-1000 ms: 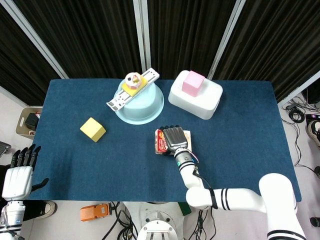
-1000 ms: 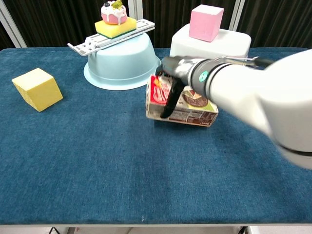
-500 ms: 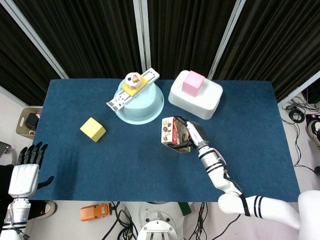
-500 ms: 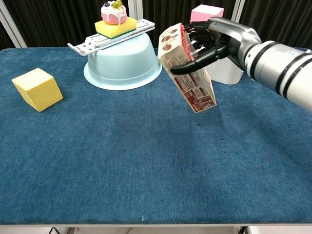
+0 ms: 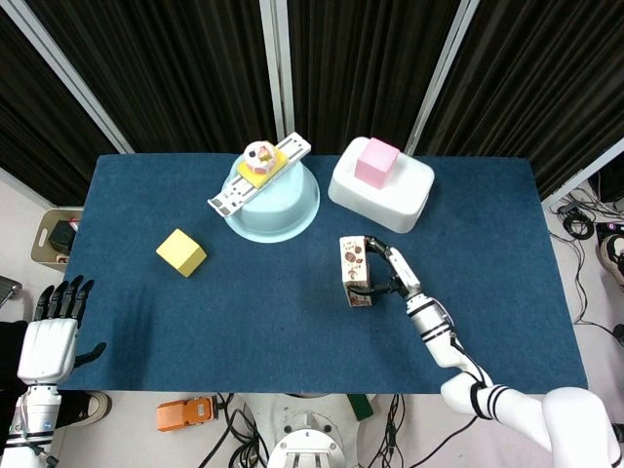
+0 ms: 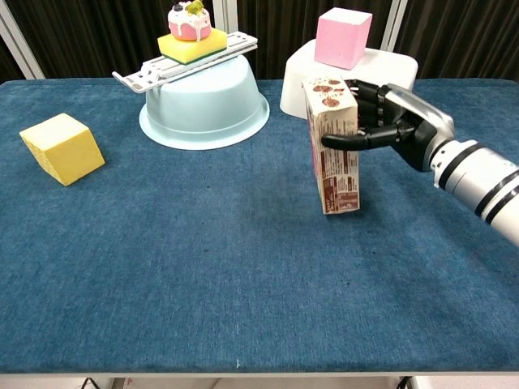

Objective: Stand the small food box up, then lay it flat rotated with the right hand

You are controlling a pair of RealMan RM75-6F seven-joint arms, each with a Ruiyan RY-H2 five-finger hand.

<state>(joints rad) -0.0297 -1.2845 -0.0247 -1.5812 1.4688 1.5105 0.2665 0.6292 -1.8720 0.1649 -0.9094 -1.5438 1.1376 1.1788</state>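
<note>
From the head view, the small food box is held upright just above the blue table, the right hand gripping its upper part, while the left hand is hanging off the table's edge, fingers spread, holding nothing. Chest view: thumb across the box's front, fingers behind; the left hand isn't showing here.

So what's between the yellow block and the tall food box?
Nothing: only bare blue tablecloth between the yellow foam cube and the upright brown food box, clearest in the chest view.
</note>
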